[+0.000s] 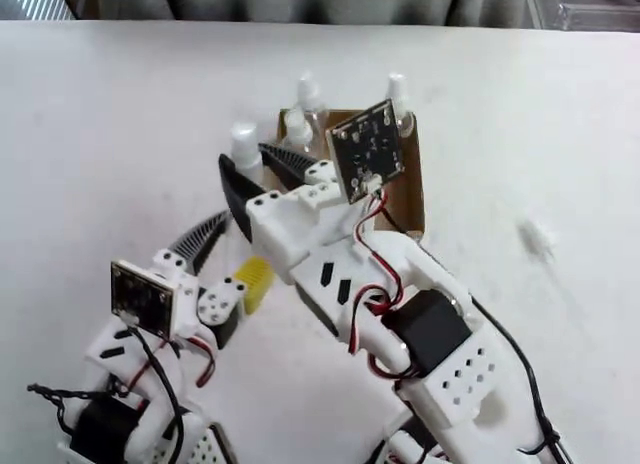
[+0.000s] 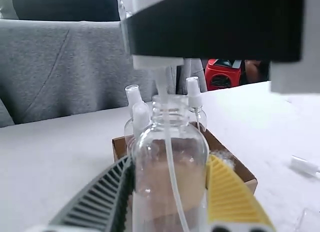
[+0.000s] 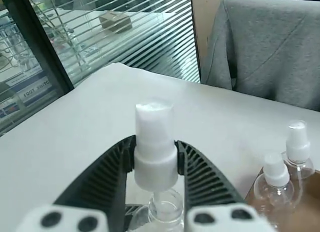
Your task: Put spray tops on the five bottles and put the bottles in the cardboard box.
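My left gripper (image 2: 170,192) is shut on a clear bottle (image 2: 170,162), held upright between a dark ribbed finger (image 2: 100,202) and a yellow finger (image 2: 231,197). My right gripper (image 3: 155,164) is shut on a white spray top (image 3: 154,147) right above the bottle's open neck (image 3: 165,209). The spray top's thin tube (image 2: 172,182) hangs down inside the bottle. From above, the right gripper (image 1: 248,162) holds the spray top (image 1: 245,142) just left of the cardboard box (image 1: 410,199), and the left gripper (image 1: 235,254) sits below it. Three bottles (image 1: 310,96) with spray tops stand in the box.
A loose spray top (image 1: 540,239) lies on the white table to the right of the box. The right arm's wrist camera board (image 1: 368,149) hangs over the box. A grey chair (image 3: 270,47) stands beyond the far table edge.
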Controlling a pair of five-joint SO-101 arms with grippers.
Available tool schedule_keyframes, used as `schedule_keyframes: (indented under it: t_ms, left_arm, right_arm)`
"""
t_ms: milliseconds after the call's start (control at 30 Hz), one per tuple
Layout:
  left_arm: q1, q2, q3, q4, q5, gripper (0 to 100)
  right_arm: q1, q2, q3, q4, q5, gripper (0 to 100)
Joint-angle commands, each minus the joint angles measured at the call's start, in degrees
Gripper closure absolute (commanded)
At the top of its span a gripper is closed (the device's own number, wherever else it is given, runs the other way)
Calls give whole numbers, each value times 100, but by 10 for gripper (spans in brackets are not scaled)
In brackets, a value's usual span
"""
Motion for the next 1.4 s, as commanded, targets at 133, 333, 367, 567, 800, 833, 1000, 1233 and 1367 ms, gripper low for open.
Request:
schedule_keyframes:
  t_ms: [133, 333, 367, 567, 800, 833, 1000, 1233, 1367]
  left_arm:
    - [13, -48, -264, -53, -18, 980]
    - [13, -48, -264, -53, -26, 980]
    - [13, -48, -264, -53, -26, 980]
    - [13, -48, -229, -53, -18, 980]
    - [13, -48, -220, -44, -9, 980]
    - [13, -48, -220, -44, 0, 980]
    - [13, -48, -229, -44, 9, 980]
    - [13, -48, -229, -53, 9, 980]
    - [13, -57, -264, -53, 9, 980]
  right_arm:
    - [-189, -127, -70, 418, -26, 839]
    - [-189, -163, -440, 927, -26, 835]
    - [-180, -180, -554, 1051, -26, 835]
    - [-180, -541, -941, 1596, -26, 721]
    - [-171, -927, -905, 2220, 9, 684]
    - [-163, -963, -905, 2290, 9, 684]
    - [277, -945, -905, 2352, 26, 756]
    - [1156, -585, -949, 2299, 554, 958]
    - [1429, -418, -941, 2026, 422, 981]
